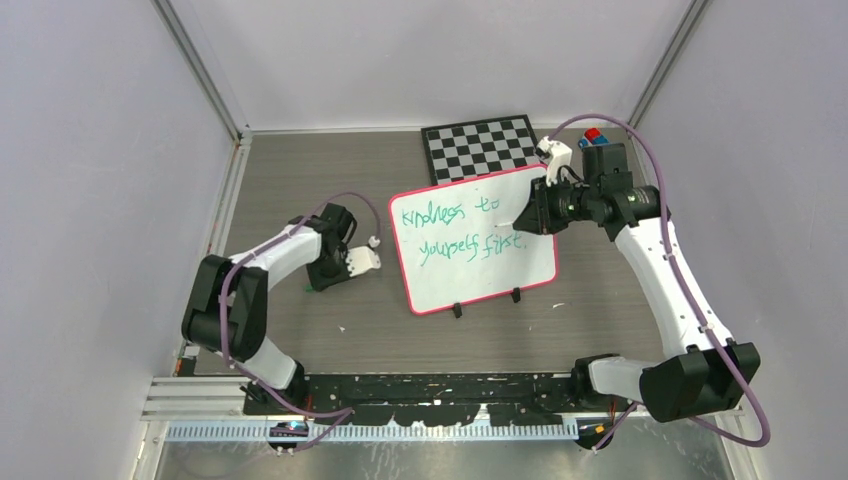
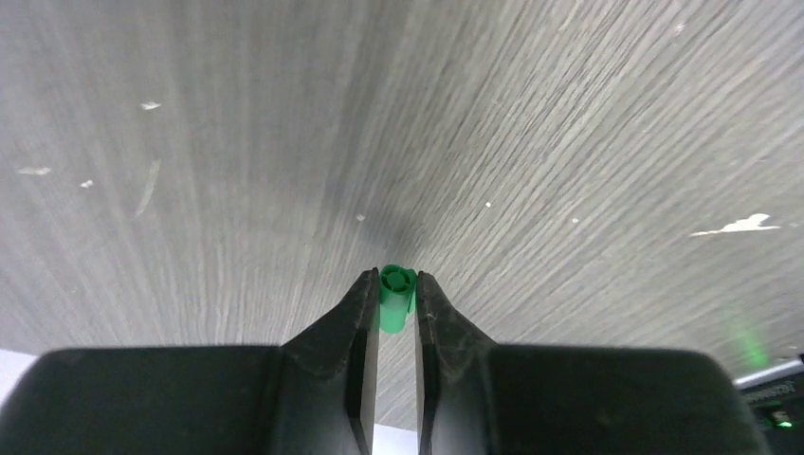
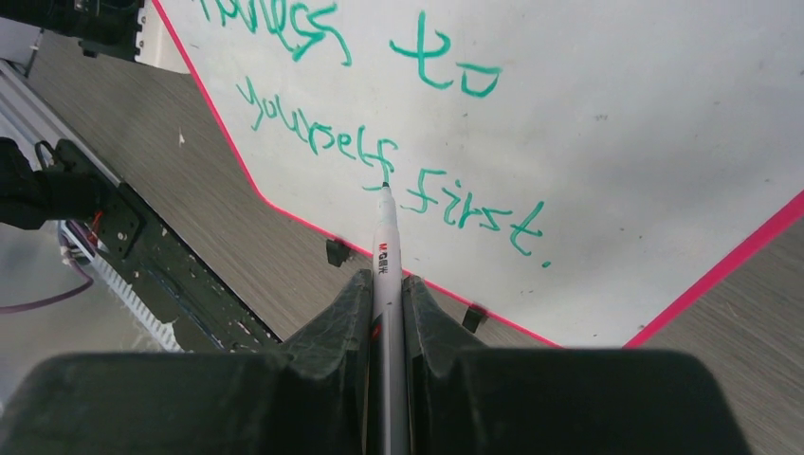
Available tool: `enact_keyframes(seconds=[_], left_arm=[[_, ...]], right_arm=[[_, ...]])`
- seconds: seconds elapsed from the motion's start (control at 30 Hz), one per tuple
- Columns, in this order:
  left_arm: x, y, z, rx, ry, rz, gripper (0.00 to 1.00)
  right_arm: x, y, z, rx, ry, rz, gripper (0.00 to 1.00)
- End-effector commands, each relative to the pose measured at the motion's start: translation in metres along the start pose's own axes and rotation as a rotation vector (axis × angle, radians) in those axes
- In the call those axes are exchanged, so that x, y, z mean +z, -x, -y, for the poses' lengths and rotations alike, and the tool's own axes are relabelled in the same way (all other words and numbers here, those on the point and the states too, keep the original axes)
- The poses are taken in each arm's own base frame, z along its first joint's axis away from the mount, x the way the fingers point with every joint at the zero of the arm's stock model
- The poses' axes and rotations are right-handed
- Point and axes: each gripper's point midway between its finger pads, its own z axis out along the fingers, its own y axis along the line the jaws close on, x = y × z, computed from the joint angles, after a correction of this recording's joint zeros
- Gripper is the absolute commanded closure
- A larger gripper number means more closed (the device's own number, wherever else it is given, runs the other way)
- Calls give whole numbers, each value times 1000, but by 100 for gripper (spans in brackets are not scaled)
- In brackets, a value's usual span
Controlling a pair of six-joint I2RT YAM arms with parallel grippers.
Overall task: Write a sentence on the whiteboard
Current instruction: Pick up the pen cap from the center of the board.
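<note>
at left we see our left hand [image 2: 391, 277] pinched shut on a green cap [image 2: 396, 303] above the surface [image 1: 300, 335], the whiteboard [image 1: 520, 265] with its green sentence [image 1: 462, 232] sitting mid-surface, and our right hand [image 3: 386, 281] clamped on a marker [image 3: 385, 227], its tip at the lettering.

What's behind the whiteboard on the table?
A chequered board lies flat just behind the whiteboard. Their edges meet in the top view, so whether any of it is covered, or they touch, cannot be told.

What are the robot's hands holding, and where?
Right gripper: the marker, by its barrel. Left gripper: a green cap, by its sides.
</note>
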Motion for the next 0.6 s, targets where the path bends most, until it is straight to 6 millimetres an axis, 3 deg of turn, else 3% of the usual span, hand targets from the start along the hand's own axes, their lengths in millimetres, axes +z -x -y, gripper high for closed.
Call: enact_keyframes(seconds=[0.0,0.17,0.33,0.57], left_arm=[[-54,23,-16,-182,36,187,100],[-122,38,-40,-404,64,427,100],[-196,63,-47,-588,75,695,100],[-298,87,-69,-948,124,1085,100]], right_arm=[[-16,37,-8,-40,-7,89,100],[-32,69,-13,-114,-31,178,100],[-48,106,-27,-117,-47,309,100],[-56,135,-72,-115,33,377,100]])
